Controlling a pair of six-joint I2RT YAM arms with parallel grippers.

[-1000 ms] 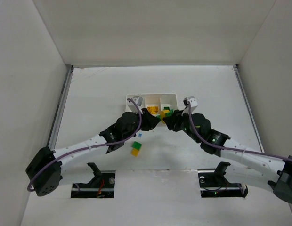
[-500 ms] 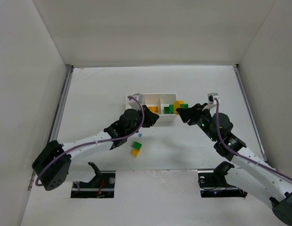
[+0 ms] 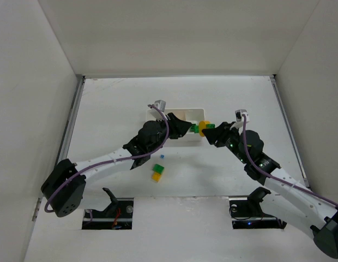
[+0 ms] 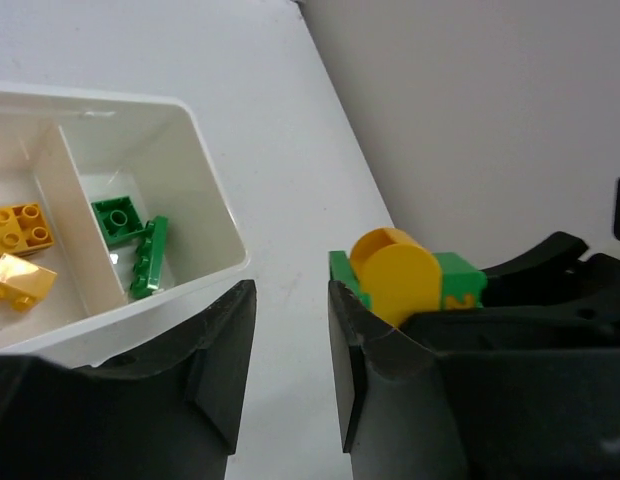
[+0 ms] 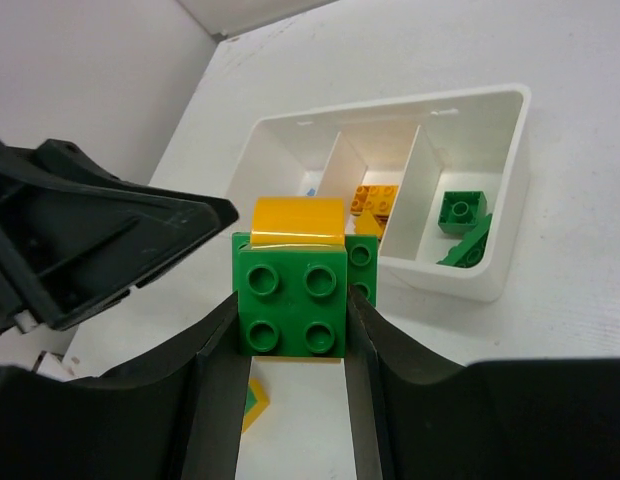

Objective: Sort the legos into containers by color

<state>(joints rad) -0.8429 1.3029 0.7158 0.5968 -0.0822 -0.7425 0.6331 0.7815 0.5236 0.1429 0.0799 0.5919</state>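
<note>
The right pincer (image 5: pixel 290 312), clamped on a green-and-yellow stack (image 5: pixel 293 290), has drawn it out to just beside the right end of the white tray (image 5: pixel 460 283). The left pincer (image 4: pixel 290 335) has swung across to meet it, jaws parted and empty. This looks like a set-up for splitting the stack, so that each colour can join its own compartment.

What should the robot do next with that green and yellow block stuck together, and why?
Probably the left jaws should shift onto the yellow piece and close. The right jaws grip the green brick with yellow attached, while the left jaws stand open and empty beside it. The tray holds green and yellow in separate compartments, so the stack likely needs pulling apart.
</note>
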